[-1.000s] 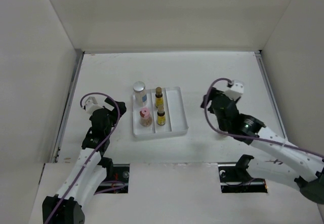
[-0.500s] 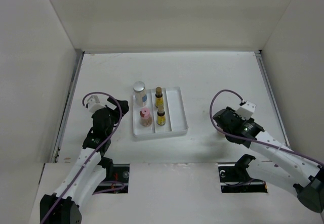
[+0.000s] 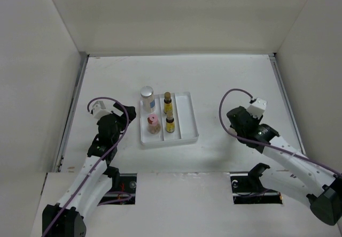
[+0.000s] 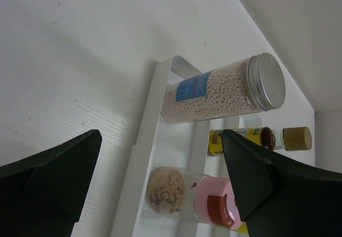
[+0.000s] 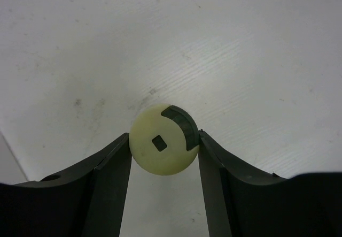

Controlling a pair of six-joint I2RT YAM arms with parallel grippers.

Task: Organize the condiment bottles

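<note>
A squat cream bottle is held above the table, seen from above in the right wrist view. My right gripper is shut on it, with both fingers pressed against its cap. From the top view this bottle is hidden under the right gripper. In the white tray stand a clear bottle with a silver cap, a pink-capped bottle and two dark brown bottles. My left gripper is open just left of the tray, with nothing between its fingers.
White walls enclose the table on the left, back and right. The tray's right compartment holds nothing. The left wrist view looks along the tray rim at the clear bottle and the pink-capped bottle.
My right arm has swung down and to the right, and its jaws have narrowed onto the cream bottle. The left arm has barely shifted.
</note>
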